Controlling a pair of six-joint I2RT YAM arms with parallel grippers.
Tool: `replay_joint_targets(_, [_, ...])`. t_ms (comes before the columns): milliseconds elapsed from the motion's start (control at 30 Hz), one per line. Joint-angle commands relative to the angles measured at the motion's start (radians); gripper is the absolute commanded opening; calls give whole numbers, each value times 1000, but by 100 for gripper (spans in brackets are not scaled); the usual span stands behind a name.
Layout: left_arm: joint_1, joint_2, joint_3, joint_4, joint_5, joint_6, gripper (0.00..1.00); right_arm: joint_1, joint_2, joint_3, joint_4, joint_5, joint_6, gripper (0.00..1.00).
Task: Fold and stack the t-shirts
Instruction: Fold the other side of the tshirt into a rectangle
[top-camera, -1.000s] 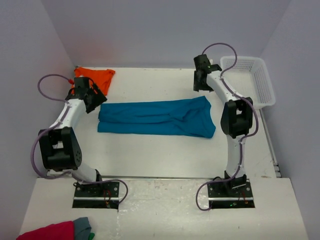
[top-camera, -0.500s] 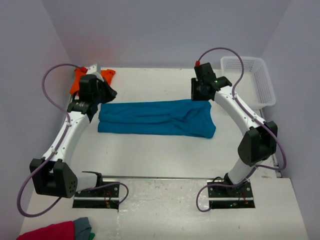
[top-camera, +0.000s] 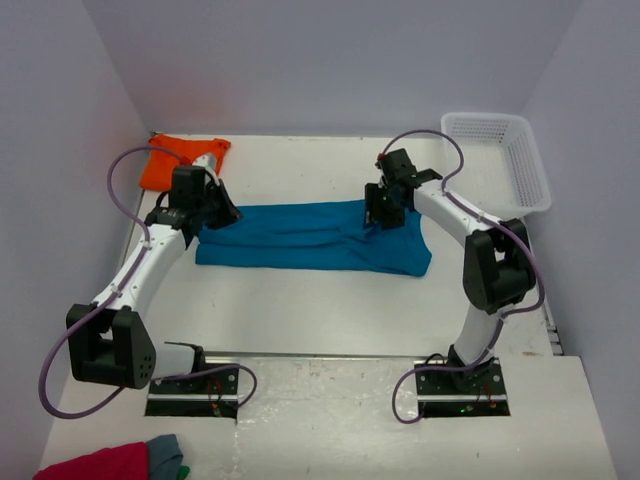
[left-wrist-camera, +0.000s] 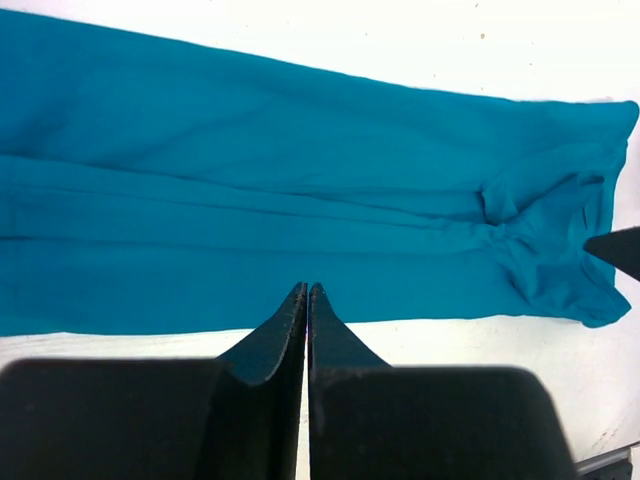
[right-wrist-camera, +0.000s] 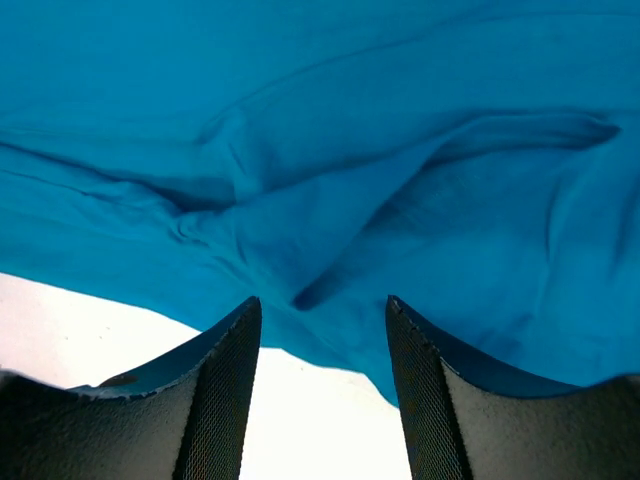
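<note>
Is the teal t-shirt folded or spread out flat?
Partly folded: the teal t-shirt lies as a long narrow strip, with layered edges running lengthwise, and is not yet folded across.

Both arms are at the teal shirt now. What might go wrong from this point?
The right claw hangs open over a bunched, creased patch of the teal t-shirt; closing there may catch only one ridge of cloth, so the fold lifts unevenly. The left claw is shut at the shirt's other end; unless it opens, it will likely push the fabric rather than grip it, adding wrinkles.
</note>
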Motion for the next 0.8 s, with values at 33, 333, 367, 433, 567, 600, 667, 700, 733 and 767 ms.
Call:
replay_joint_targets(33, [-5, -19, 44, 2, 25, 52, 1, 1, 61, 78, 64, -121, 18, 54])
replay_joint_targets(333, [-5, 11, 38, -2, 23, 74, 2, 6, 131, 118, 96, -168, 46, 52])
replay_joint_targets(367, [-5, 15, 41, -5, 20, 74, 2, 4, 131, 110, 99, -170, 49, 51])
replay_joint_targets(433, [-5, 20, 44, -5, 18, 80, 2, 4, 124, 101, 112, -164, 58, 51])
replay_joint_targets(567, [-5, 27, 47, -7, 15, 92, 2, 9, 82, 43, 122, -102, 64, 51])
replay_joint_targets(600, [-5, 29, 47, -7, 17, 92, 2, 9, 56, 29, 129, -89, 67, 51])
replay_joint_targets(667, [-5, 34, 41, -4, 15, 94, 2, 9, 38, -5, 133, -69, 70, 52])
replay_joint_targets(700, [-5, 35, 39, -2, 20, 92, 2, 9, 29, -8, 130, -65, 73, 51])
replay_joint_targets(733, [-5, 38, 36, -1, 23, 92, 2, 8, 23, -16, 130, -62, 74, 51])
replay_joint_targets(767, [-5, 43, 35, 4, 32, 91, 2, 8, 18, -37, 139, -59, 75, 51])
